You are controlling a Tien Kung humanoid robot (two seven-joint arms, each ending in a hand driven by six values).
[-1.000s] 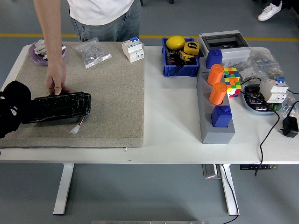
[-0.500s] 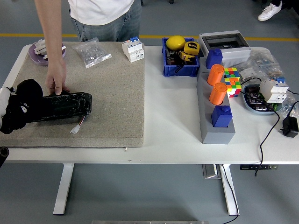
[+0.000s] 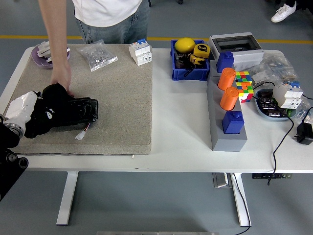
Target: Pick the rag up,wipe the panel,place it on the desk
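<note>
Meanwhile, left hand (image 3: 49,111) on black panel (image 3: 78,111).

white table (image 3: 181,132) | beige mat (image 3: 117,98) left | grey block tray (image 3: 226,139), blue bin (image 3: 190,73) right

Bright, even overhead light, soft short shadows under the table (image 3: 186,147), picture sharp throughout, slight gleam on the black panel (image 3: 80,110).

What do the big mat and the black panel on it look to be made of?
The mat looks like coarse felt or carpet: beige, speckled, matte, with a thick soft edge. The black panel looks like hard glossy plastic or glass, judging by its highlights; which one cannot be told.
</note>
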